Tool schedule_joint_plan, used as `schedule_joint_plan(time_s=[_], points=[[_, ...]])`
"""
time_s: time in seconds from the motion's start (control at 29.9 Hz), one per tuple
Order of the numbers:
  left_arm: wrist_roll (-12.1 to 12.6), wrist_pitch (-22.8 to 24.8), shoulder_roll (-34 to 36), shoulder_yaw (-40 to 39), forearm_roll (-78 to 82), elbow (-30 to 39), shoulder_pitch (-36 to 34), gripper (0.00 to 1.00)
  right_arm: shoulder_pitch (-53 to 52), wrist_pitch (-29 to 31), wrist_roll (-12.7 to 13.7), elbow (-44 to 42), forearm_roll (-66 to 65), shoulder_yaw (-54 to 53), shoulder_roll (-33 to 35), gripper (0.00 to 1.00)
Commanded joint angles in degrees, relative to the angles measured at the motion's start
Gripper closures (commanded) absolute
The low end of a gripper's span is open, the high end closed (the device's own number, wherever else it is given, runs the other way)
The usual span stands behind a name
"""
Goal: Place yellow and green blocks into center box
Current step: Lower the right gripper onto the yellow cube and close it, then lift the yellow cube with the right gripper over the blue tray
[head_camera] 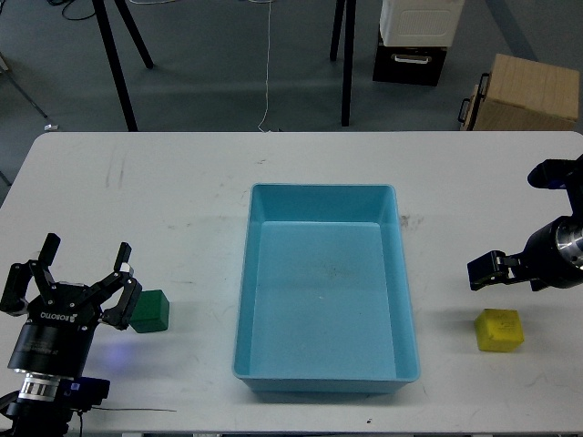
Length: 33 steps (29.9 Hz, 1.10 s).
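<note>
Reaching up from the lower left corner, my left gripper spreads its fingers wide, gripping nothing; its body reads "ROBOTIQ". The green block sits just right of the right-hand finger, but well below it, not touching. Bare white table lies between it and the light blue box, which fills the frame's center. At the right edge my right gripper points left, seen dark; I cannot tell its opening. The yellow block lies just below it.
</note>
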<state>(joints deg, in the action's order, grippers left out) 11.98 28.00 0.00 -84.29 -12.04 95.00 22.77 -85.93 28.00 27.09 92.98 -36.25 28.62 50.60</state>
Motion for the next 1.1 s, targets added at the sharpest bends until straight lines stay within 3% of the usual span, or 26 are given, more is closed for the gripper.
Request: schedule_joint_plan(time_s=[0.0,0.53,0.73,0.84,0.9,1.0,1.07], points=[[0.1,0.0,0.0,0.0,0.0,-0.1,-0.2,0.00,3.2,0.0,0.0,0.0,-0.5,-0.1,0.0,0.00],[0.1,0.0,0.0,0.0,0.1,-1.3,-0.4,0.00,7.7,-1.3,-0.6,-0.8,-0.6,-0.8,-0.7,0.00],[0.1,0.0,0.0,0.0,0.0,-2.1,-0.4,0.00,9.3,-1.6,-0.6,-1.6,-0.7,-1.5,-1.4,0.13],[0.1,0.0,0.0,0.0,0.0,-2.2,-0.4,0.00,10.2,-1.5,-0.6,-3.1,-0.7,-1.7,-2.8,0.33],[0.1,0.0,0.0,0.0,0.0,-2.3,-0.4,0.00,10.2,-1.4,-0.6,-2.9,-2.1,-1.7,-3.2,0.81],[0.1,0.0,0.0,0.0,0.0,-3.1,-0.4,0.00,10.1,-1.7,-0.6,-3.1,-3.9,-2.0,-3.3,0.98],[0.1,0.0,0.0,0.0,0.0,-3.4,-0.4,0.00,9.9,-1.7,-0.6,-2.7,-4.0,-2.3,-3.0,1.00]])
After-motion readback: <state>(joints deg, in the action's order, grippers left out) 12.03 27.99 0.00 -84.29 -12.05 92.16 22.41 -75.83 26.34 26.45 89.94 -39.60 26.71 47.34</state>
